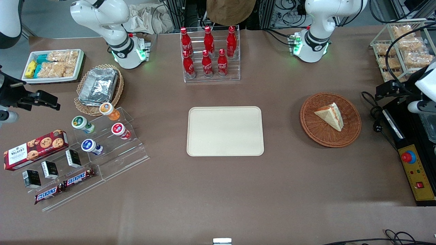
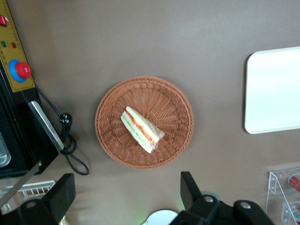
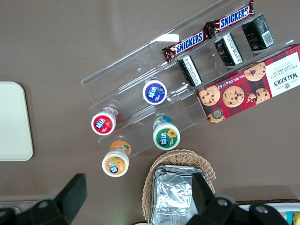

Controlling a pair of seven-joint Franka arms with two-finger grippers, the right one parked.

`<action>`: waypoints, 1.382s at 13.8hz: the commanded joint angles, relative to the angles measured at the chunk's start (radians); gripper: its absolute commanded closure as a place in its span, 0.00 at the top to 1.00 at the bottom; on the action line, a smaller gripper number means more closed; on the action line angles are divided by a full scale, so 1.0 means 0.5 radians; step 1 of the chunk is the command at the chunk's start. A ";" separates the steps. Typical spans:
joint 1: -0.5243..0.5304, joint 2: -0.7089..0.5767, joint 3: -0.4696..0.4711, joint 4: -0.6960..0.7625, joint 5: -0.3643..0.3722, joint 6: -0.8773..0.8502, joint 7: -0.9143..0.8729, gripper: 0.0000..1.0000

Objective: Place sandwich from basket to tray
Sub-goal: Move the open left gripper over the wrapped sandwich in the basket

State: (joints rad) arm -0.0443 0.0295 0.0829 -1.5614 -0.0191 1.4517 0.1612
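My pincer (image 2: 126, 197) hangs high above the table (image 1: 218, 190) with its two fingers (image 2: 63, 194) spread wide apart and nothing between them; in the wrist view it looks straight down on the basket (image 2: 110, 140). In the front view only part of the working arm shows at the frame edge, with the pincer to the right of the basket.

The basket (image 1: 320, 134) is round, shallow, reddish-brown wicker, and holds the sandwich (image 2: 141, 129) near its centre. The sandwich (image 1: 331, 116) is a triangular wedge of pale bread lying on its side, with a red-orange and green filling line along the cut edge. Nothing lies over it.

Beside the basket, toward the working arm's end of the table, I see a yellow control box (image 1: 416, 173) with a red button, black cables (image 1: 374, 112) and a clear rack of wrapped snacks (image 1: 400, 47).

The tray (image 1: 224, 149) is flat, cream, bare, with rounded corners; it sits mid-table, well apart from the basket, with open table between them. Farther from the front camera than the tray stands a clear rack of red cola bottles (image 1: 207, 51).

Toward the parked arm's end I see a pale basket with foil containers (image 1: 98, 85), a white tray of snack packets (image 1: 52, 64), yoghurt cups (image 1: 98, 131) on a clear stepped stand, a cookie box (image 1: 34, 149) and chocolate bars (image 1: 64, 185)
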 commanded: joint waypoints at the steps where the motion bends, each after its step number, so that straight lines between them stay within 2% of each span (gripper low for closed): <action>1: -0.006 -0.068 0.006 0.000 0.011 -0.105 -0.055 1.00; 5: -0.003 -0.187 0.006 -0.214 0.008 -0.014 -0.257 1.00; 9: -0.003 -0.527 0.006 -0.876 -0.002 0.503 -0.631 1.00; 12: -0.003 -0.654 0.006 -1.230 -0.002 0.814 -0.813 1.00; 19: 0.018 -0.581 0.009 -1.473 -0.017 1.054 -1.037 1.00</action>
State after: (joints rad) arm -0.0392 -0.2530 0.0875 -2.2504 -0.0215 1.9322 -0.3243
